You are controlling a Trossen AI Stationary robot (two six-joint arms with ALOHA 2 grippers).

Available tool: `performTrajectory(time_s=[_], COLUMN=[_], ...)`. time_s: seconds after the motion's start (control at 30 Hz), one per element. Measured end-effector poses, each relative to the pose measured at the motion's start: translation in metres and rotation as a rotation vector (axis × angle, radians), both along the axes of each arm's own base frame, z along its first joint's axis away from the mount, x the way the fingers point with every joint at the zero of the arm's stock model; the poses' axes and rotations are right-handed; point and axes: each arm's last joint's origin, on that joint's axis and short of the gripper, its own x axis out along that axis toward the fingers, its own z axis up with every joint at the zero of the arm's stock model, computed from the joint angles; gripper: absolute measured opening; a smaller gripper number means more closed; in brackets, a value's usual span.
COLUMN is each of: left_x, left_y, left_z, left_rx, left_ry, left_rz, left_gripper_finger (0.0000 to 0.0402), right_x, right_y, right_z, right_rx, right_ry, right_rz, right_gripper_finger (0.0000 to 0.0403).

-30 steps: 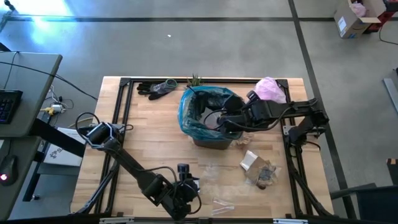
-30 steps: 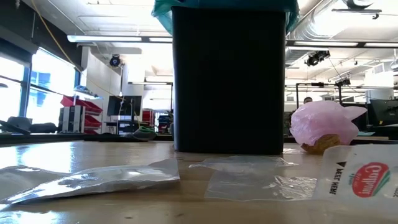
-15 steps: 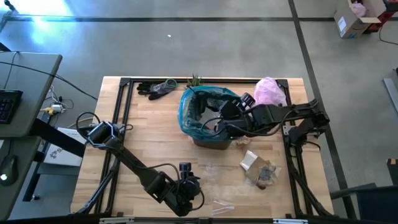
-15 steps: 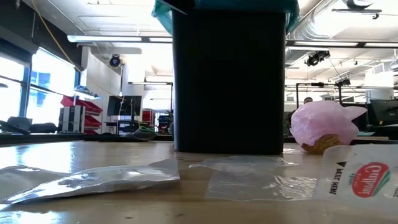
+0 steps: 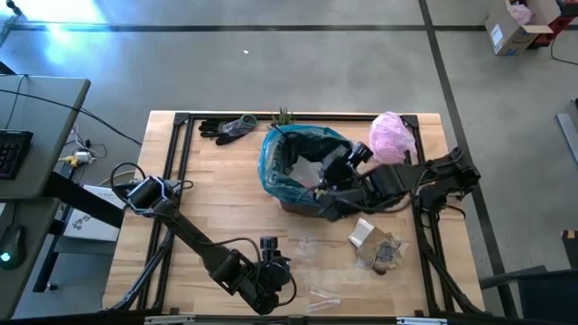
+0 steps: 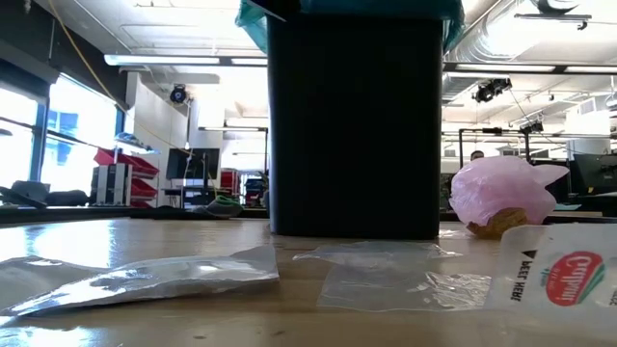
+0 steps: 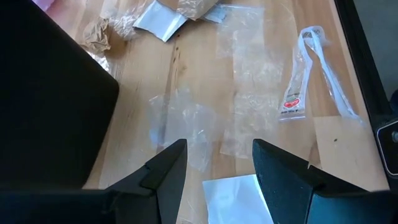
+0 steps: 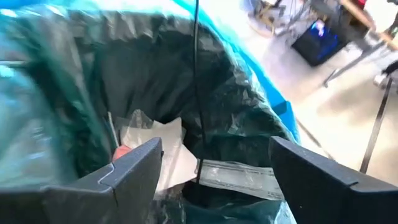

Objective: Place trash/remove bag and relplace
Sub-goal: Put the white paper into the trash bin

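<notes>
A black bin (image 5: pixel 312 200) stands mid-table, lined with the teal bag (image 5: pixel 271 167), whose edge folds over the rim (image 6: pixel 253 19). Inside the bag lie white paper (image 8: pixel 155 146) and a silvery wrapper (image 8: pixel 239 177). My right gripper (image 8: pixel 214 180) hangs open over the bin's near right rim (image 5: pixel 327 188), holding nothing. My left gripper (image 7: pixel 217 174) is open near the front edge (image 5: pixel 284 273), above clear wrappers (image 7: pixel 180 121) and a white scrap (image 7: pixel 239 196). More trash lies on the table: a long labelled wrapper (image 7: pixel 298 93), a white scrap and a brown lump (image 5: pixel 377 250).
A pale pink bag (image 5: pixel 392 133) lies at the far right, behind the bin. Dark gloves (image 5: pixel 226 128) and a small green plant (image 5: pixel 284 116) are at the far edge. A black frame (image 5: pixel 181 144) runs round the tabletop. Bare wood lies left of the bin.
My right gripper has swung a little toward the table's near edge, across the bin's opening, and has turned somewhat. White paper now shows inside the bag where the gripper stood before. The left arm has kept still.
</notes>
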Motion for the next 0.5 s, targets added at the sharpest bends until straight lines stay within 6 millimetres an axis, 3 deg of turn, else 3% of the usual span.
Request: performTrajectory(time_s=[0.3,0.5], left_x=[0.000,0.009], left_y=[-0.003,-0.004], left_z=[-0.005,-0.031], left_rx=[-0.031,-0.020], left_ry=[0.080,0.180], left_rz=[-0.107,-0.175], left_gripper_finger=[0.0165,0.0165], right_x=[-0.027,-0.059], right_y=[0.063,0.115], right_z=[0.014,0.012], right_rx=[0.037,0.148], right_ry=[-0.095,-0.165], right_rz=[0.174,0.284], right_gripper_finger=[0.0283,0.0283])
